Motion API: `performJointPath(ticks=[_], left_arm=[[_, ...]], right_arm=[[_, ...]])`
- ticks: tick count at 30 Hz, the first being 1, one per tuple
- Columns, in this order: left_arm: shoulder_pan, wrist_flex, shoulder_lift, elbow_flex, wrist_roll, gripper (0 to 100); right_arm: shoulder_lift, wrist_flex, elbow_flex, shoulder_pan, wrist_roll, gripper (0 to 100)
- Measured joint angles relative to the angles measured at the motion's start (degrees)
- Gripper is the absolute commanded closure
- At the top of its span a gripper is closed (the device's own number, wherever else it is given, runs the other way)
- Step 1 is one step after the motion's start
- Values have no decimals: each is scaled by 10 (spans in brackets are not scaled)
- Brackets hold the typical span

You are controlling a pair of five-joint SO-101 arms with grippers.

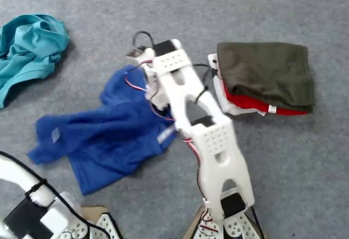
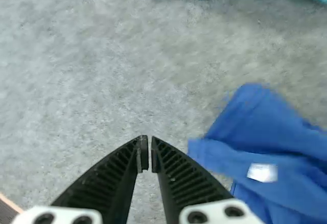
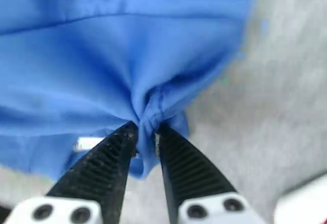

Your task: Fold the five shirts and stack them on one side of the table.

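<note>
One blue shirt (image 1: pixel 103 135), pinched by right gripper (image 3: pixel 145 130); left gripper (image 2: pixel 145 155) clenched, empty; three-shirt folded stack (image 1: pixel 267 75); teal shirt (image 1: pixel 30 48) apart.

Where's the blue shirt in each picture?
High view: blue shirt, left of centre, partly under the right arm.
Left wrist view: blue shirt beside the shut left jaws.
Right wrist view: blue shirt pinched in the right jaws.
Shared landmark: the grey table.

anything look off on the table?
White shirt sticks out unevenly from under the folded olive shirt. Blue shirt lies crumpled in the middle, pinched by the right end effector. Teal shirt is bunched at far left. No damage.
</note>
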Motion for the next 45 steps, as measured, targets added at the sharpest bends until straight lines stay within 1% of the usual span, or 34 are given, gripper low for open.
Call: performJointPath(ticks=[6, 10, 11, 15, 17, 18, 23, 26, 30, 33, 38, 41, 45], left_arm=[[-1, 8, 0, 6, -40, 961], [1, 8, 0, 36, -48, 960], [7, 8, 0, 45, -48, 960], [21, 8, 0, 65, -48, 960], [24, 8, 0, 68, -48, 960], [25, 8, 0, 68, -48, 960], [25, 8, 0, 68, -79, 960], [25, 8, 0, 68, -85, 960], [25, 8, 0, 68, -85, 960], [25, 8, 0, 68, -85, 960], [25, 8, 0, 68, -85, 960], [25, 8, 0, 69, -85, 960], [25, 9, 0, 69, -85, 960]], right_arm=[[-162, 0, 271, 57, 98, 981], [-218, 0, 372, 62, 156, 968], [-229, 0, 383, 63, 164, 941], [-268, 0, 400, 64, 178, 753], [-296, 0, 400, 66, 179, 685], [-315, 0, 400, 66, 179, 676], [-417, 0, 400, 66, 179, 702], [-462, 0, 400, 66, 179, 712], [-473, 0, 352, 66, 173, 724], [-433, -30, 280, 66, 129, 740], [-258, -50, 135, 66, 83, 770], [-142, -41, 29, 56, 76, 769], [-11, -4, -131, 33, 76, 769]])
